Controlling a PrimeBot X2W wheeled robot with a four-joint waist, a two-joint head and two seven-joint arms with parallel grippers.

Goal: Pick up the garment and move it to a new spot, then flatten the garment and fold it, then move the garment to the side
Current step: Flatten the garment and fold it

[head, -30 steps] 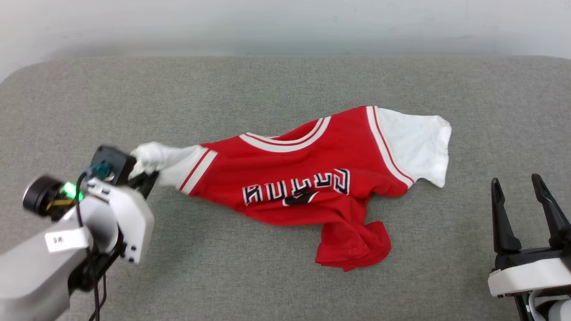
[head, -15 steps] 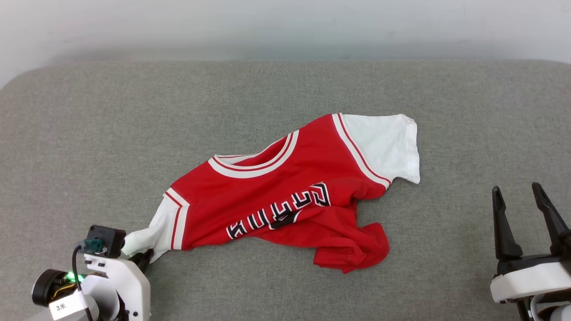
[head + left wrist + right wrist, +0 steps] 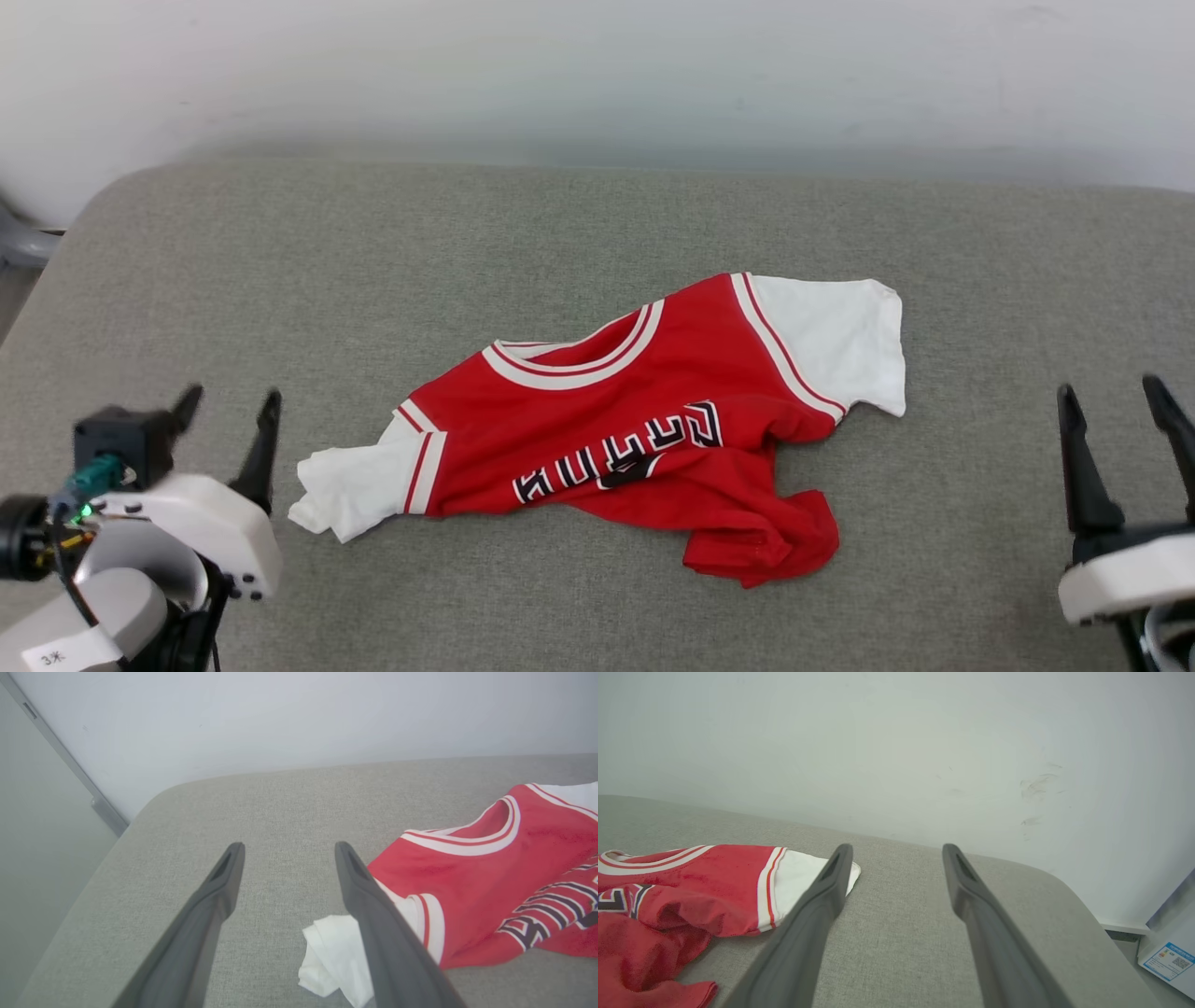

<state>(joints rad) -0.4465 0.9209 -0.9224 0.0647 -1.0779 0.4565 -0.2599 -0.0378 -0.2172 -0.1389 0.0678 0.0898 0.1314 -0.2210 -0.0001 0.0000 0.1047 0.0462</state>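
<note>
A red garment [image 3: 644,420] lies crumpled near the middle of a grey fabric worktop [image 3: 560,233]. Nothing holds it.

The left pincer [image 3: 231,397] hovers at the near left, wide apart and empty. One white sleeve [image 3: 350,485] lies bunched just to its right, close to the inner finger but apart from it. The right pincer [image 3: 1109,387] waits at the near right, also wide and empty, well apart from the other white sleeve [image 3: 840,341].

The garment's long axis runs sleeve to sleeve, slanting from near left to far right across the robot's front. The striped neck opening [image 3: 569,359] points away from the robot, so the black lettering [image 3: 621,453] reads upright from the head view. The hem [image 3: 756,546] points toward the robot and is twisted into a heap at the near right.

The left arm is plainly the nearer. Flattening looks like the step due next, and probably starts from that near sleeve or the twisted hem.
</note>
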